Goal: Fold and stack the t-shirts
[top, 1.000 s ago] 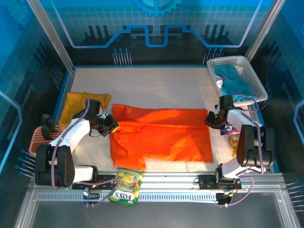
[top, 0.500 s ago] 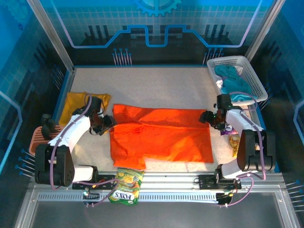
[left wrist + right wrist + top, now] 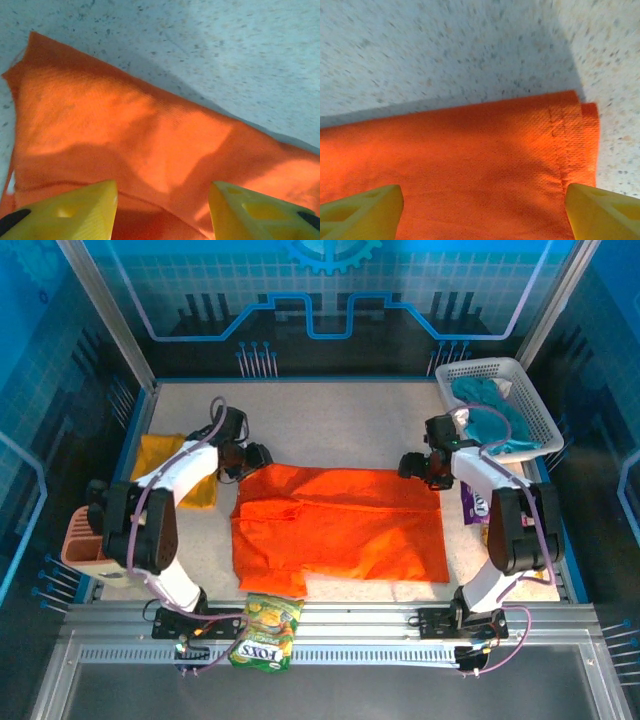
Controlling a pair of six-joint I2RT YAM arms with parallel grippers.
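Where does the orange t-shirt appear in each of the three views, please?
Top external: the orange t-shirt lies flat at the centre, spread left to right.
Left wrist: the shirt spreads across the lower part, with one corner at upper left.
Right wrist: the shirt covers the lower half, with its hemmed corner at right.
Shared landmark: the speckled tabletop beyond the shirt's far edge.

In the top view the left arm crosses the mustard-yellow t-shirt, hiding its middle, and the right arm covers part of a purple packet whose print is too small to read. Both wrist views cut off the orange t-shirt at their edges, and the yellow fingers run off the bottom
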